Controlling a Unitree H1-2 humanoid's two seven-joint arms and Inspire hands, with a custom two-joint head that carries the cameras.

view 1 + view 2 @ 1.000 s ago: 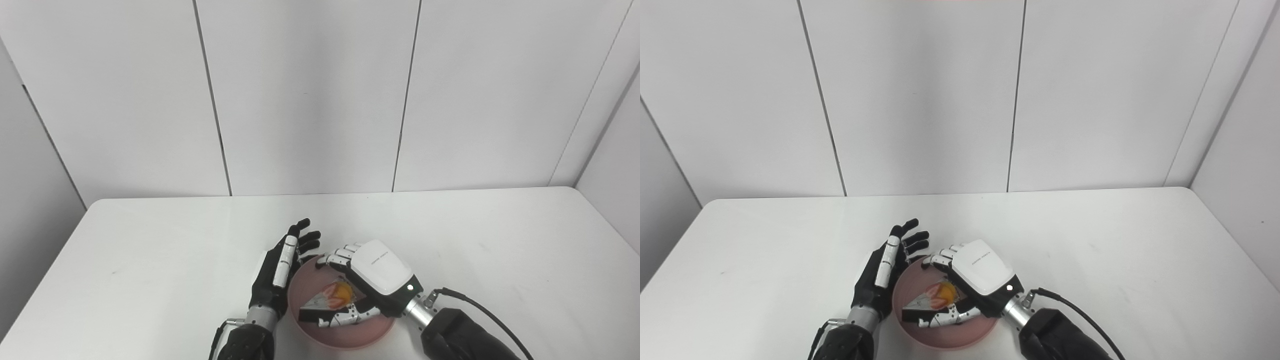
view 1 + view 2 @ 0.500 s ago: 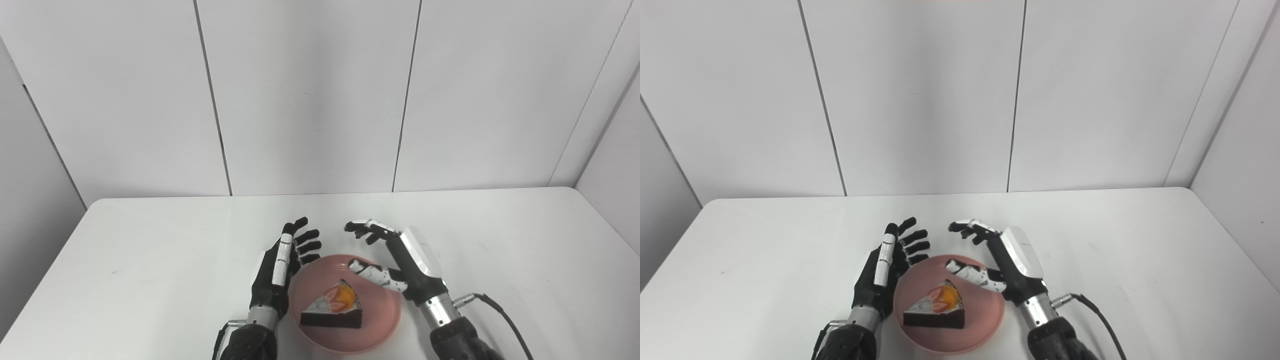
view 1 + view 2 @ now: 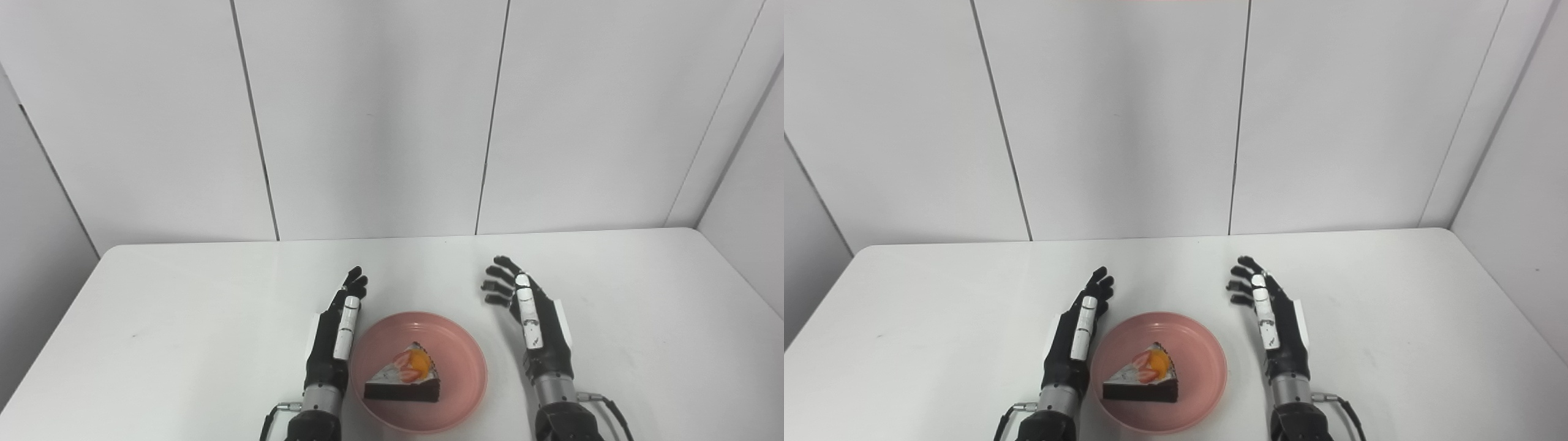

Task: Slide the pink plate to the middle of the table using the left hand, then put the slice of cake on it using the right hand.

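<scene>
**Mia:** In the left eye view, the slice of cake (image 3: pixel 404 381) sits on the pink plate (image 3: pixel 456 352). The plate is on the table (image 3: pixel 184 318), near the front edge, about in the middle from side to side.

**Ben:** And the hands?

**Mia:** The left hand (image 3: pixel 334 334) is flat and wide, holding nothing. It is just beside the plate's left rim. The right hand (image 3: pixel 534 318) is wide too, holding nothing, and it is apart from the plate.

**Ben:** So what could go wrong?

**Mia:** The left hand is very close. If it swings sideways, it could bump the rim and push the plate off its spot.

**Ben:** Now the right eye view.

**Mia:** Same thing there. The slice of cake (image 3: pixel 1142 381) stands on its flat bottom on the pink plate (image 3: pixel 1197 361), with fruit on top. The left hand (image 3: pixel 1075 340) hugs the rim. The right hand (image 3: pixel 1277 324) has a gap.

**Ben:** Could the cake tip?

**Mia:** A hard knock to the plate might slide or topple it.
</scene>
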